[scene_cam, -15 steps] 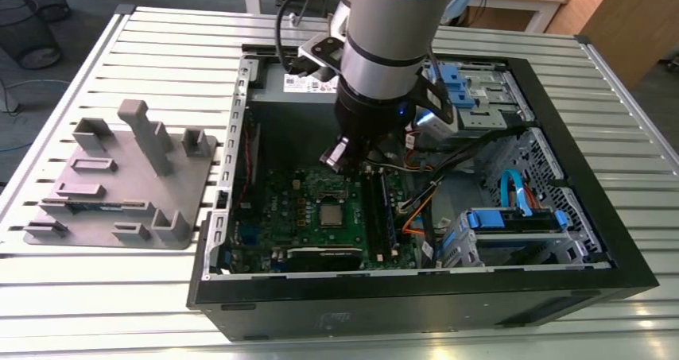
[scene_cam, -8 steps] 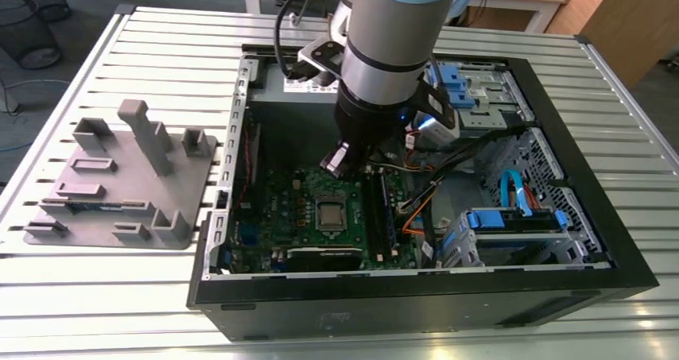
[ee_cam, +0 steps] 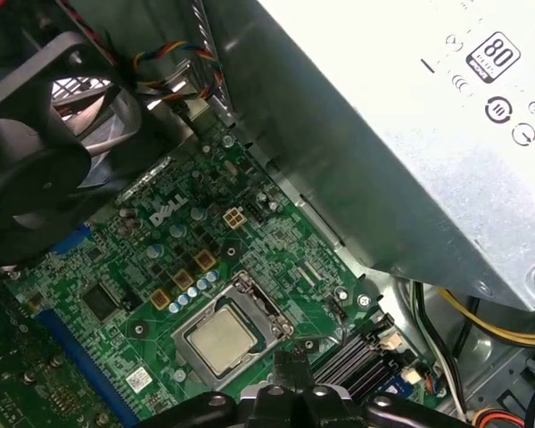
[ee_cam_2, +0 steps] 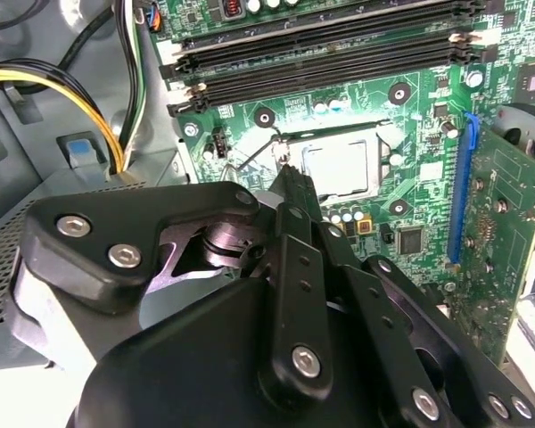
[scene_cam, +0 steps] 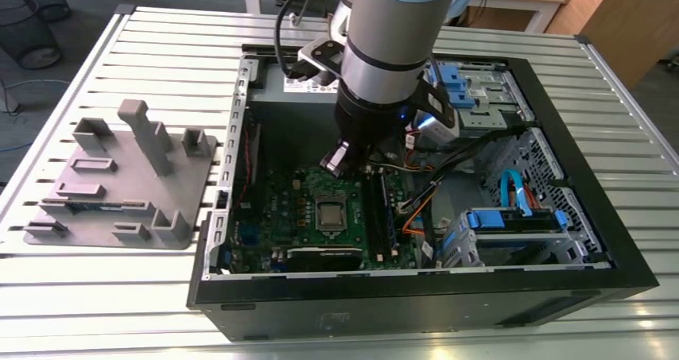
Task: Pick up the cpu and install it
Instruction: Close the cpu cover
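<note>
Black linkage of the claw [ee_cam_2: 285, 183] fills the foreground in the second wrist view; its fingers look together and hold nothing. Just beyond the tips the cpu [ee_cam: 218, 340], a flat square with a dull silver lid, already lies in the socket [ee_cam: 269, 314], a bright metal frame on the green board [scene_cam: 286, 197]. Placement looks done; a clean, straight retreat seems called for.
</note>
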### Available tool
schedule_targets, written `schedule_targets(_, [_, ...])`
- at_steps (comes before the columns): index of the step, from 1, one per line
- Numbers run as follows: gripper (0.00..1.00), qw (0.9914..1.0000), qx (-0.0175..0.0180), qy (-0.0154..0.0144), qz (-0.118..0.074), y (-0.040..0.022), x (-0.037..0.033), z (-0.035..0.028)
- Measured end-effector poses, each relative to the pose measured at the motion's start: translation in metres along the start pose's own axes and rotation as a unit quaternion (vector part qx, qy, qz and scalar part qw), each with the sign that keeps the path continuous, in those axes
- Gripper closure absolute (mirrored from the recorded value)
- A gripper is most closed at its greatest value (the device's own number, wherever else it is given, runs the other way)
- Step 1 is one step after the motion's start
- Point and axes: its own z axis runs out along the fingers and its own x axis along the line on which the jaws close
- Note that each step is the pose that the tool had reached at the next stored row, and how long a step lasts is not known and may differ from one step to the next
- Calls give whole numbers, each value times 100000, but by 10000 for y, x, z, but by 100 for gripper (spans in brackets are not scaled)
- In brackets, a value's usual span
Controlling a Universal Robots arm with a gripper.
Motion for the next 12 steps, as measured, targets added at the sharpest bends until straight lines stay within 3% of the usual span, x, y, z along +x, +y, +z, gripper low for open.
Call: schedule_targets(12, [89,100000,104,127,9,4,-5,12])
